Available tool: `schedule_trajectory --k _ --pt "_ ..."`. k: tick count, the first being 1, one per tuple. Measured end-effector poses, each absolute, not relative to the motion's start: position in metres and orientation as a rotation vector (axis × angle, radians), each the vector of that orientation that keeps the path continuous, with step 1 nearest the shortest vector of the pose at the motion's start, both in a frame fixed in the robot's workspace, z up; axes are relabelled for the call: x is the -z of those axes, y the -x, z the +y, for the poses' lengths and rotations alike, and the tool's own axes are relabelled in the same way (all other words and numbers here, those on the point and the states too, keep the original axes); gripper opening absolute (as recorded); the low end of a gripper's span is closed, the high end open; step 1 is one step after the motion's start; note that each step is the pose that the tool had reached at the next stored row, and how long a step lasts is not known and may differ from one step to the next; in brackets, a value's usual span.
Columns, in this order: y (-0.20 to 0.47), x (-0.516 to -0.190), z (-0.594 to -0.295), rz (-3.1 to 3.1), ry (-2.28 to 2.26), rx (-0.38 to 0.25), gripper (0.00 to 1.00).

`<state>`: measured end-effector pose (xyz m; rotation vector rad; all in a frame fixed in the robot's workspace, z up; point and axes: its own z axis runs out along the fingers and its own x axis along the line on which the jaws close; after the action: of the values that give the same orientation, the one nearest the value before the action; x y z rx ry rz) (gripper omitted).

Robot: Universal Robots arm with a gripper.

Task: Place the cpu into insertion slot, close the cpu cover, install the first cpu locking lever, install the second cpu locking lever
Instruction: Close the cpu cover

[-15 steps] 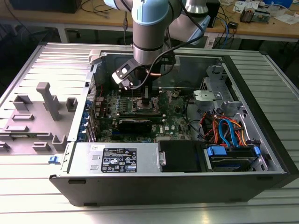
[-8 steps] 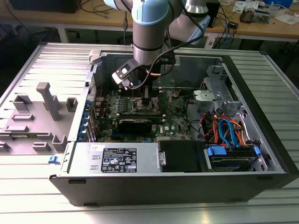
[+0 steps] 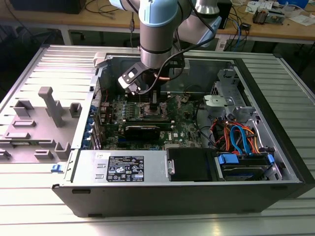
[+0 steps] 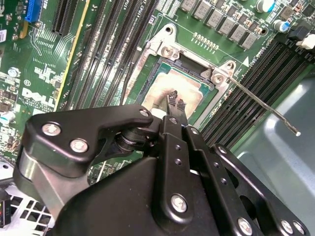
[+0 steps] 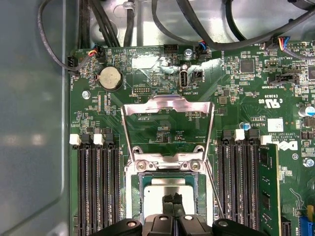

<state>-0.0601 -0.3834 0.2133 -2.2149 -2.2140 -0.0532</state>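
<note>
Above the slot [image 5: 134, 196], the gripper [image 5: 173, 199] hangs with fingers [image 5: 168, 204] pinched together on nothing, tips close over the cpu [image 5: 156, 189] seated inside; the cover [image 5: 167, 104] stands flipped back, apparently to keep it reachable.

cpu [image 5: 155, 191] in insertion slot [image 5: 134, 192], tool [image 5: 173, 199] abv
</note>
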Motion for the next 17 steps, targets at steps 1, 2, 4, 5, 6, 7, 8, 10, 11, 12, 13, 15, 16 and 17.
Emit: schedule_trajectory --k 1,2,4,5,6,7,8,10,11,12,13,15,16,17 --pt "0.0601 -0.2133 -0.3834 -2.225 2.204 0.053 0.11" --pt "0.0601 -0.2133 -0.3834 -2.226 2.203 0.053 0.11" --pt "0.0601 -0.2133 -0.3835 -2.226 2.203 0.053 0.11" --pt "0.0601 -0.2136 -0.3835 -2.226 2.202 0.053 0.11" --pt "0.0601 -0.2142 -0.3835 -2.226 2.203 0.053 0.11" --pt "0.0601 -0.2153 -0.3835 -2.226 2.202 0.053 0.11" --pt "0.0601 -0.2166 -0.3835 -2.226 2.202 0.053 0.11" --pt "0.0601 -0.2183 -0.3834 -2.226 2.202 0.053 0.11" --pt "0.0601 -0.2194 -0.3834 -2.226 2.202 0.053 0.11" --pt "0.0601 -0.2203 -0.3834 -2.226 2.202 0.053 0.11" --pt "0.0601 -0.2208 -0.3834 -2.226 2.202 0.053 0.11" --pt "0.0601 -0.2215 -0.3834 -2.226 2.202 0.053 0.11" --pt "0.0601 -0.2215 -0.3834 -2.226 2.202 0.054 0.11" --pt "0.0601 -0.2216 -0.3835 -2.226 2.202 0.053 0.11"
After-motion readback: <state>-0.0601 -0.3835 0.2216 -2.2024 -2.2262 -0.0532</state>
